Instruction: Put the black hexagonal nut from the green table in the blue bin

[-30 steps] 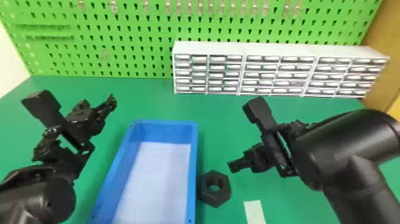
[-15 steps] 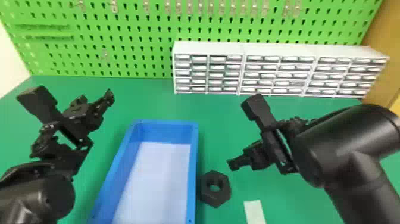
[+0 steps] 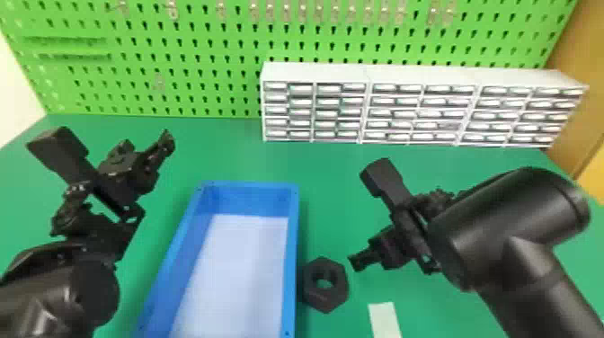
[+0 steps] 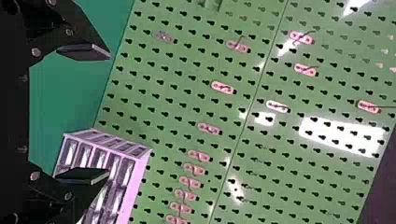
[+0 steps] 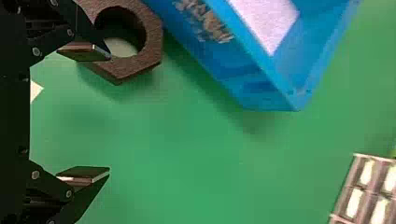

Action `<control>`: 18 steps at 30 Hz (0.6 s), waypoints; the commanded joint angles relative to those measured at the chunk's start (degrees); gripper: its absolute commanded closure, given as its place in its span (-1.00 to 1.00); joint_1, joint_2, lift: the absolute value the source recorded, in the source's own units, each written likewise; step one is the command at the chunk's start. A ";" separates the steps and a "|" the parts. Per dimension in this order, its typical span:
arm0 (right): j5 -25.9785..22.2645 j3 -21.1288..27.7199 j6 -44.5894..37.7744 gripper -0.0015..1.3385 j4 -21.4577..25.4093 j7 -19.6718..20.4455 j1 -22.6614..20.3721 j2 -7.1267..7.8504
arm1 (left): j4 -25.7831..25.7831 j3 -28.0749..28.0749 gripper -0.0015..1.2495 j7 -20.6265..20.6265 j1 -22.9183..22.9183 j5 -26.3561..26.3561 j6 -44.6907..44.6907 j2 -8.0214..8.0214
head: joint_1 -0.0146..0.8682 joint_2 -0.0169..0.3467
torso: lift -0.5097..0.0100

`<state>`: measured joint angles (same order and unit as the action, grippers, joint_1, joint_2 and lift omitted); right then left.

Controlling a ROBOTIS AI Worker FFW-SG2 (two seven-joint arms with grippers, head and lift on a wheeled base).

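A workshop area, or a laboratory bench fitted out as one; the two cannot be told apart. An upright bright-green pegboard (image 3: 202, 58), punched with rows of keyhole-shaped slots and bearing small metal hooks (image 3: 319, 13), rises behind a flat green table (image 3: 224, 155). Along the rear of the table, near the pegboard, stands a row of white small-parts cabinets (image 3: 314, 73), each divided into stacked, narrow drawers of the kind used for hardware storage.

The blue bin (image 3: 294, 251) looks like smooth plastic with a slight sheen, the black hexagonal nut (image 3: 325, 296) matt and faintly rough, the pegboard (image 4: 187, 74) glossy, the tabletop (image 3: 224, 157) smooth.
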<state>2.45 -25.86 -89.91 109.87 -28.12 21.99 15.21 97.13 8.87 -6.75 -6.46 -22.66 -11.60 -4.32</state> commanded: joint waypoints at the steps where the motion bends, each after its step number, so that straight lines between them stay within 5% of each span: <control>1: -0.43 0.38 -0.17 -0.40 -2.11 -0.01 -0.90 -0.18 | -0.01 -0.08 -0.41 -0.02 0.22 0.07 0.00 0.11 | 0.54 -0.73 | 0.58; 18: -0.17 -2.00 2.02 -0.40 -4.75 -0.01 1.30 -1.06 | -0.19 -0.52 -0.41 -0.02 0.40 0.34 0.00 0.19 | 0.54 -0.73 | 0.58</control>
<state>2.24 -26.95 -88.59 105.44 -28.12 22.37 14.24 97.06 8.59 -6.77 -6.06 -22.36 -11.60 -4.13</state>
